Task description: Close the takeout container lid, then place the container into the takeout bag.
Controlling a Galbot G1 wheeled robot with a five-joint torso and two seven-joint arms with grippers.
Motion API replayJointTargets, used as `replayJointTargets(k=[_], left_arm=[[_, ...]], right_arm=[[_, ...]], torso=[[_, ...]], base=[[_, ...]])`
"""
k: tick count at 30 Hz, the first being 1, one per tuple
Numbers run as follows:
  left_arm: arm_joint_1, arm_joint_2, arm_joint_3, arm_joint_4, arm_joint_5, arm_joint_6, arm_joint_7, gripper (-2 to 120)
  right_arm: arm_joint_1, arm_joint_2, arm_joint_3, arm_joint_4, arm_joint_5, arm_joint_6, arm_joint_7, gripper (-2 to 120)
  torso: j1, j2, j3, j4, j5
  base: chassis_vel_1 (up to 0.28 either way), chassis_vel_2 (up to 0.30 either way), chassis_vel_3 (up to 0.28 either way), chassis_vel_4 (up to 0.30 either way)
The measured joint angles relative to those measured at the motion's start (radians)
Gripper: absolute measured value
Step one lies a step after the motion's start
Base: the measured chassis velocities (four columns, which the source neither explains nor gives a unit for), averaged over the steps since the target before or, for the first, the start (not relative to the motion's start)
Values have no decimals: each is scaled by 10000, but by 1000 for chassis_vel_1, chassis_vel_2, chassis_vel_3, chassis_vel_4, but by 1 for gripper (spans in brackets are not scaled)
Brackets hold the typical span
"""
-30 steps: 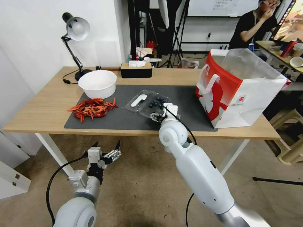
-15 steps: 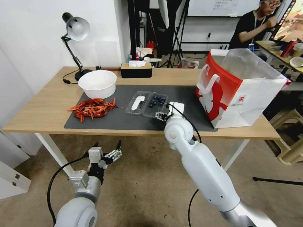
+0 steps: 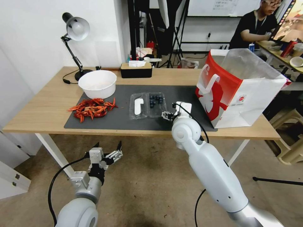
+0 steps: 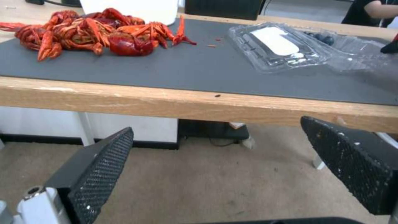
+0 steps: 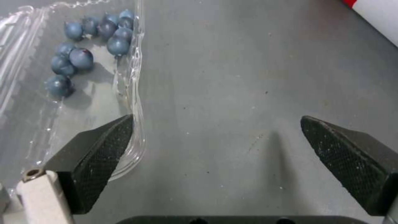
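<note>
The takeout container [image 3: 147,105] lies fully open on the dark mat [image 3: 123,121], roughly mid-table; its two clear halves sit side by side, flat. The lid [image 3: 138,106] is the half toward the robot's left, its white oblong label facing up; the other half holds a small cluster of dark blue berries [image 5: 85,46]. Just beside that berry half, on its right, hangs the right gripper [image 3: 168,116] — jaws spread wide and holding nothing; in the right wrist view one finger [image 5: 97,152] is over the rim of the berry half while the other stands over bare mat. The takeout bag [image 3: 241,88] stands upright and open at the table's right end, well apart from the container. Left of the container lies a heap of red crayfish [image 3: 91,108], with a round white bowl [image 3: 97,83] behind it. The left gripper [image 3: 107,151] waits below the table edge — open and empty.
</note>
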Motion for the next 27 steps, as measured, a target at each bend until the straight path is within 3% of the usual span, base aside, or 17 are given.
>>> replayJointTargets(k=[3, 7, 10, 12, 13, 14, 15, 18, 19, 22, 27], left_arm=[[-4, 1, -6, 13, -2, -20, 1, 100], [-15, 9, -28, 7, -24, -60, -4, 100], [-43, 17, -27, -59, -78, -146, 2, 100], [-54, 18, -14, -64, -96, -152, 2, 100], [-70, 19, 7, -66, -121, -156, 3, 100], [-98, 19, 45, -70, -186, -158, 23, 100], [-98, 19, 45, -70, -186, -158, 23, 100], [-171, 35, 157, -107, -466, -107, 27, 100], [-171, 35, 157, -107, -466, -107, 27, 100], [-365, 70, 312, -105, -722, -36, 21, 100], [-652, 104, 501, -240, -1516, 170, -43, 100]], right_arm=[[-90, -16, 53, 55, -270, 5, -260, 100], [-417, -11, 348, 430, -1482, 131, -1424, 100], [-1450, -476, 742, 1239, -3372, 2236, -4148, 100], [-1715, -608, 841, 1340, -3756, 2787, -4656, 100], [-2100, -786, 989, 1458, -4284, 3545, -5289, 100], [-2823, -1023, 1343, 1656, -5040, 4877, -6521, 100], [-2823, -1023, 1343, 1656, -5040, 4877, -6521, 100], [-4175, -1432, 2052, 2114, -5613, 6886, -8220, 100], [-4175, -1432, 2052, 2114, -5613, 6886, -8220, 100], [-5811, -1662, 2951, 2681, -6017, 8246, -9338, 100], [-7447, -1374, 4165, 3159, -6484, 9065, -10087, 100]], torso=[[0, 0, 0, 0, 1], [1, 0, 0, 0, 1], [0, 0, -1, 2, 1], [0, 0, -2, -1, 2], [0, 1, -1, -4, 0], [0, 0, -1, -3, 4], [0, 0, -1, -3, 4], [0, 1, -2, -2, 2], [0, 1, -2, -2, 2], [0, 0, -2, -1, 2], [0, 1, -2, 0, 1]], base=[[0, 0, 0, 0], [0, 0, 0, 0], [0, 0, 0, 0], [0, 0, 0, 0], [0, 0, 0, 0], [0, 0, 0, 0], [0, 0, 0, 0], [0, 0, 0, 0], [0, 0, 0, 0], [0, 0, 0, 0], [0, 0, 0, 0]])
